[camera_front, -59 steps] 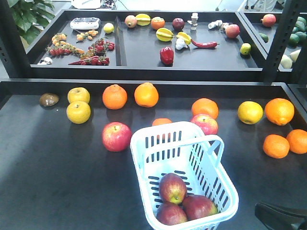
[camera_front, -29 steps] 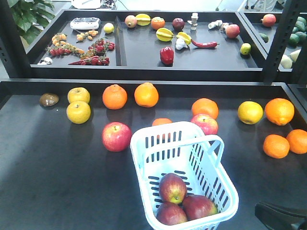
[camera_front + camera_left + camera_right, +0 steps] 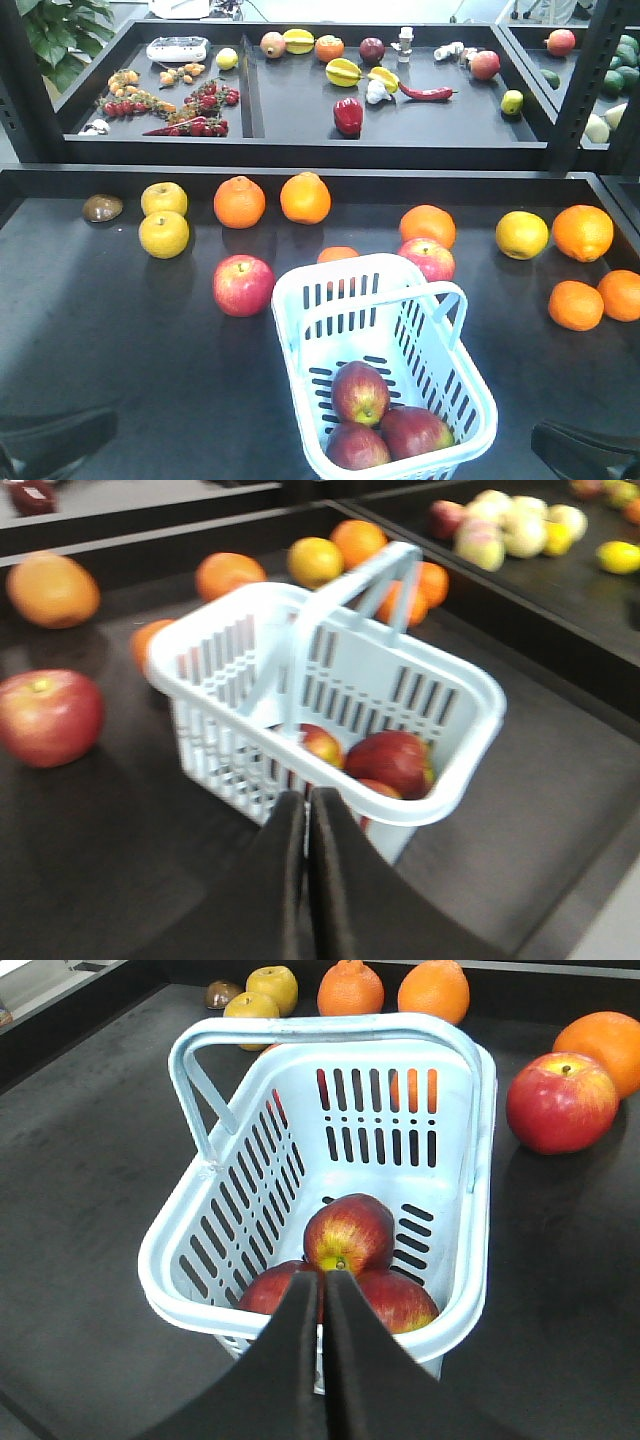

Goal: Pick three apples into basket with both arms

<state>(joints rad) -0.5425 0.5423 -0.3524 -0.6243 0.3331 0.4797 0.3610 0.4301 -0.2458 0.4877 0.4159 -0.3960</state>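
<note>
At the bottom edge of the front view, the left arm (image 3: 50,440) sits at about 7 o'clock and the right arm (image 3: 585,452) at about 5 o'clock, both low and clear of the basket (image 3: 300,300). In each wrist view the fingers are pressed together with nothing between them: the left gripper (image 3: 307,810) is clenched just before the basket's near rim, and the right gripper (image 3: 323,1290) is likewise clenched to the right of the basket.

Three dark red apples (image 3: 360,392) lie touching each other in the near end of the pale blue basket, which stands tilted on the black table (image 3: 100,340), handles raised.

Beyond it, at 10 o'clock, rests a loose red apple (image 3: 243,285); another red apple (image 3: 428,258) sits behind the far rim. Farther back are oranges (image 3: 239,201) and yellow fruit (image 3: 163,234). Farthest, a shelf tray (image 3: 300,110) holds a red pepper (image 3: 347,116).
</note>
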